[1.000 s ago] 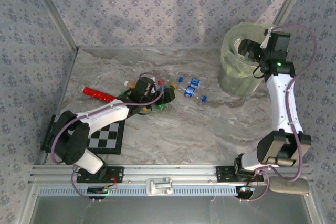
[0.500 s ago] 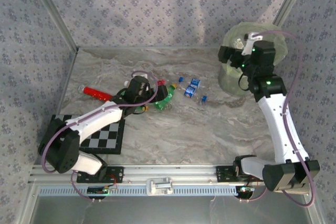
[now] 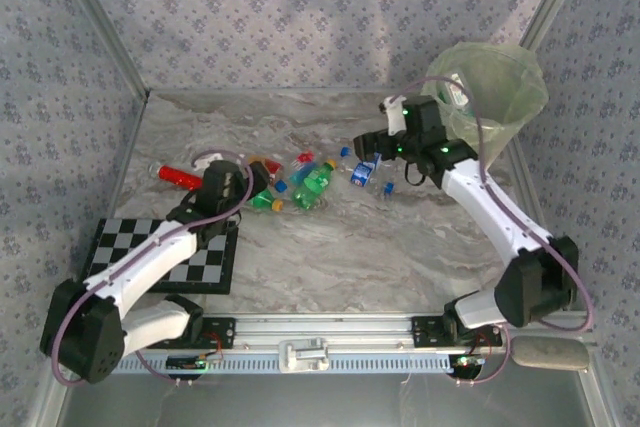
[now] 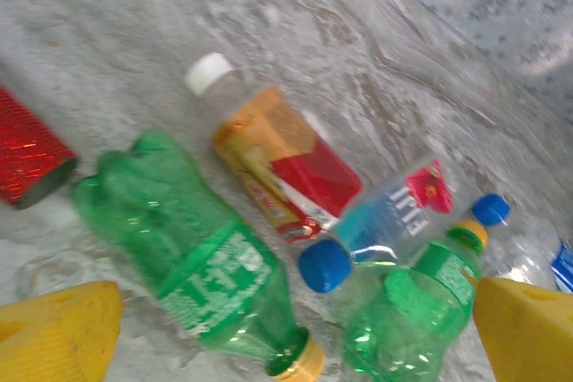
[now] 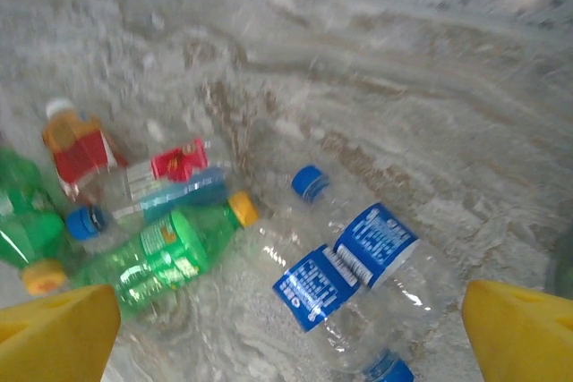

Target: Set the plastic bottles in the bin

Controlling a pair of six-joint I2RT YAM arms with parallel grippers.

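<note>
- A black-and-white checkerboard (image 3: 165,255) lies flat at the near left of the marble table (image 3: 330,247), partly covered by the left arm
- Beyond it lies a red tube (image 3: 180,176); the left wrist view cuts it off at the frame's edge
- The left gripper (image 4: 291,333) is spread wide and grips nothing. Its yellow fingertips (image 4: 54,333) sit in the bottom corners of the wrist view, over the heap of bottles; they do not touch any
- Between those fingertips lie a green bottle (image 4: 197,266) with a yellow cap, an orange-labelled bottle (image 4: 277,163) with a white cap, a clear bottle with a blue cap (image 4: 389,212) and a second green bottle (image 4: 421,301). All are on their sides, touching or overlapping
- Just right of the heap, two clear bottles with blue labels (image 5: 376,239) lie side by side; their bodies are hard to make out against the marble
- The right gripper (image 5: 286,333) is also spread wide and empty, over those two bottles, its fingertips cropped at the frame's corners
- The bin (image 3: 510,77), lined with a pale green bag, stands at the far right, well apart from the bottles. The right arm hides its lower part, and its contents cannot be made out
</note>
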